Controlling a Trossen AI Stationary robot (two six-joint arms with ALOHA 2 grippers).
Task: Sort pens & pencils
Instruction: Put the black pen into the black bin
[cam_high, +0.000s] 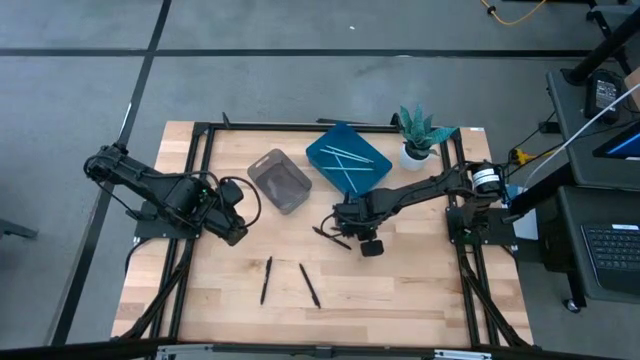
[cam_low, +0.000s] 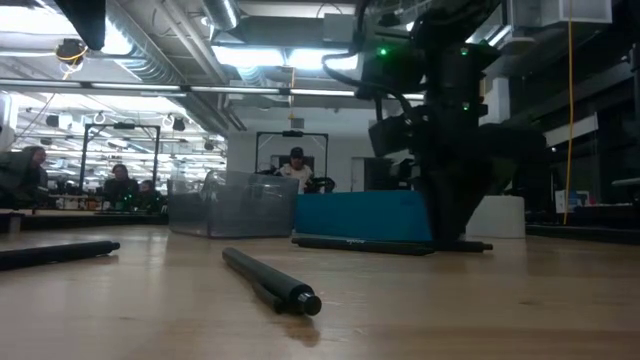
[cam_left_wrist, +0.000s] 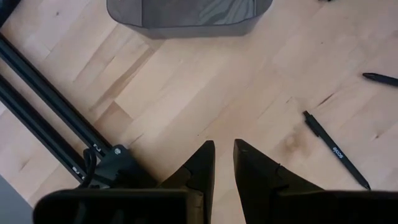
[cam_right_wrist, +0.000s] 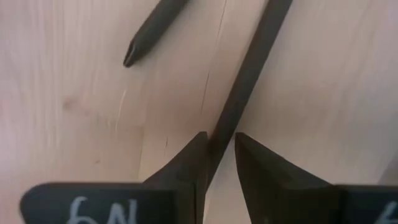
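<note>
Several black pens & pencils lie flat on the wooden table: two toward the near edge (cam_high: 266, 279) (cam_high: 309, 285) and two near the middle (cam_high: 330, 236). Light blue ones lie in the blue tray (cam_high: 347, 158). My right gripper (cam_right_wrist: 221, 146) points down over the middle pair, narrowly open, with one black stick (cam_right_wrist: 249, 68) running between its fingertips. The other stick's tip (cam_right_wrist: 149, 37) lies beside it. My left gripper (cam_left_wrist: 224, 149) hangs over bare wood at the table's left, narrowly open with nothing between its fingers. My right gripper straddles the black stick (cam_right_wrist: 231, 112) from above, one finger on each of its long sides, the fingers across it. The stick lies flat on the table (cam_low: 390, 244). Whether the fingers touch it, I cannot tell.
A grey translucent bin (cam_high: 279, 180) stands left of the blue tray. A potted plant (cam_high: 415, 135) sits at the far right corner. Black frame rails (cam_left_wrist: 43, 118) run along the table's sides. Bare wood lies along the near edge.
</note>
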